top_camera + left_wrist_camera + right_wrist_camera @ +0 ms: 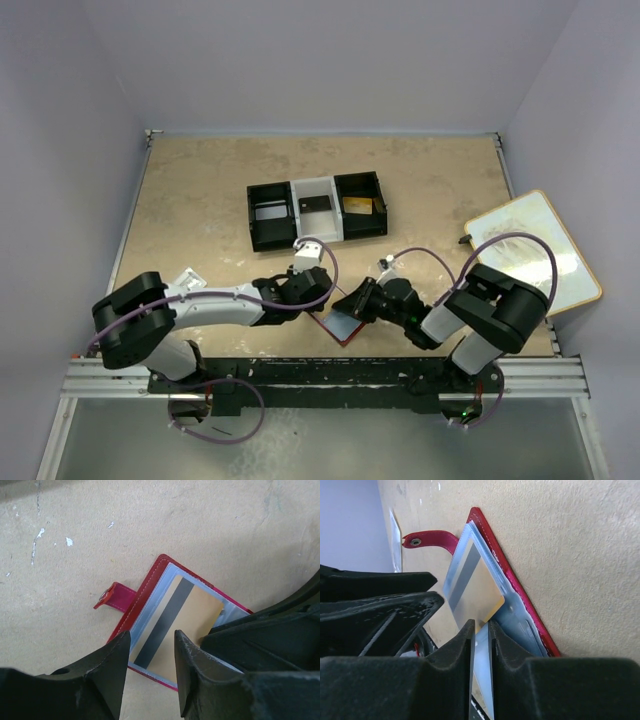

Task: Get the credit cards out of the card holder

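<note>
The card holder (131,611) is laid open on the tabletop (210,525) just in front of the arm bases. A tan card (197,617) with a dark stripe appears part-way out of its clear pocket. The right hand (481,626) is narrowed to a pinch on a pale inner leaf of the holder, judged to be an anchor so that the holder is not dragged along with the card. The left hand (151,636) is held partly open with its fingers either side of the card's exposed end and nothing gripped; closing on the card and pulling along the pocket is judged to be the move called for.
</note>
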Motion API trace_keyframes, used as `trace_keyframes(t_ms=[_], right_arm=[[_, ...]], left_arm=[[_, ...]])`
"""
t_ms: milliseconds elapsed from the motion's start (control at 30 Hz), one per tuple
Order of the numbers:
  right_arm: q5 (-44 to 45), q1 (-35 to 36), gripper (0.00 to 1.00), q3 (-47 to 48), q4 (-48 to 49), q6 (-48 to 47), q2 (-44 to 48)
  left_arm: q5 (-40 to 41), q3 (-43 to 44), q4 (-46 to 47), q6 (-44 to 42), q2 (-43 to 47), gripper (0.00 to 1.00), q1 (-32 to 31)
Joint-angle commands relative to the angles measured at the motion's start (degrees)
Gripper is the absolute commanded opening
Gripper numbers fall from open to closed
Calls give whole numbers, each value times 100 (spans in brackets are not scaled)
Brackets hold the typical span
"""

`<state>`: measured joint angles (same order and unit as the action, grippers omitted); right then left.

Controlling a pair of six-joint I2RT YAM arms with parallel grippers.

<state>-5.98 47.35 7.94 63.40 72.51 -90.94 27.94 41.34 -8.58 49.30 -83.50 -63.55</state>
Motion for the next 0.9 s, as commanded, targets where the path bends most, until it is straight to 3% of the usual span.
trace_keyframes(t_ms=[0, 300, 500, 667, 867], right_arm=[[-82, 31, 19, -171, 406, 106, -280], [-295, 28, 15, -243, 1347, 405, -843], [-385, 28, 2, -256, 1813, 535, -1114], [-307, 27, 0, -413, 1664, 544, -885], [-203, 28, 0, -530, 721, 417, -78]], left_arm=[[-111, 224, 253, -217, -298, 36, 75], [-59, 167, -23, -61, -611, 26, 81], [4, 160, -232, -58, -487, 23, 81], [118, 171, -322, -56, -445, 23, 80], [108, 169, -307, -34, -464, 22, 80]])
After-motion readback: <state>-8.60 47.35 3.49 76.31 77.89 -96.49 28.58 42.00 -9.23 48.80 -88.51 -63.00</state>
